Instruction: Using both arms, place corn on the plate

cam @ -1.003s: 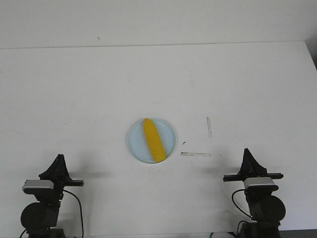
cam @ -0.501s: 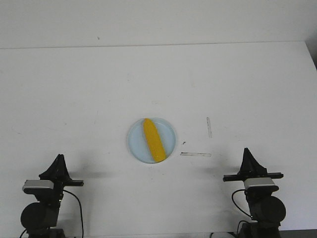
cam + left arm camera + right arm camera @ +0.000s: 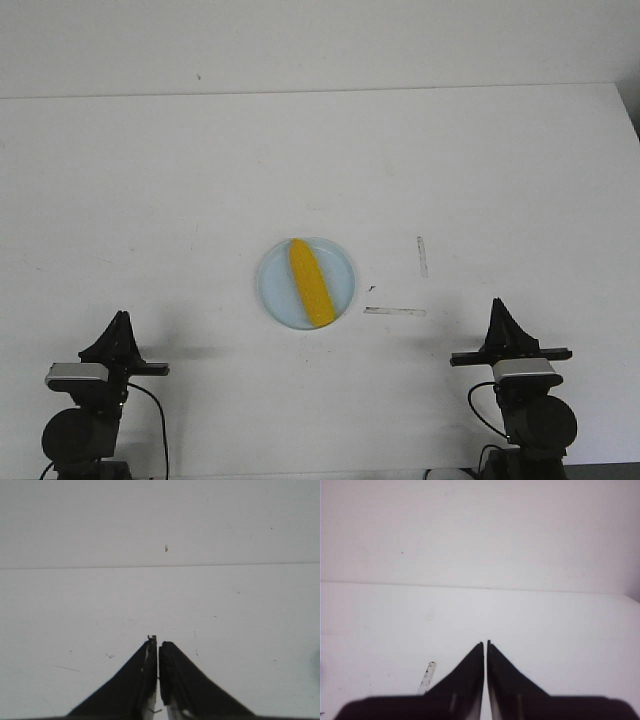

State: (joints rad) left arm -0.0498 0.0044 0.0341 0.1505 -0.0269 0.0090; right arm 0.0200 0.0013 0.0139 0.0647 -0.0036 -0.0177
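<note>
On the white desk (image 3: 150, 200), seen from the front, the corn (image 3: 310, 283) lies inside the plate (image 3: 275, 290), its pointed tip toward the far side and its blunt end near the plate's near rim, angled a little across the dish. By how things lie, the placing looks done. The left gripper (image 3: 121, 318) and the right gripper (image 3: 499, 305) sit low at the near edge, each well apart from the plate, one on either side. Two pale strips of tape (image 3: 395, 311) lie on the desk just to the right of the plate. The corn looks like a light, stiff plastic toy with a smooth, rounded skin that may slip or roll; its thick middle would likely give the surest hold, with the fingers closing across its width.

From the left wrist, the left gripper (image 3: 158, 645) points over bare desk; its fingers (image 3: 145, 675) are drawn together with only a thin slit between them, holding nothing.

From the right wrist, the right gripper (image 3: 485, 643) shows the same: fingers (image 3: 502, 675) pressed nearly together, empty, with one tape strip (image 3: 426, 677) just beside them on the desk.
</note>
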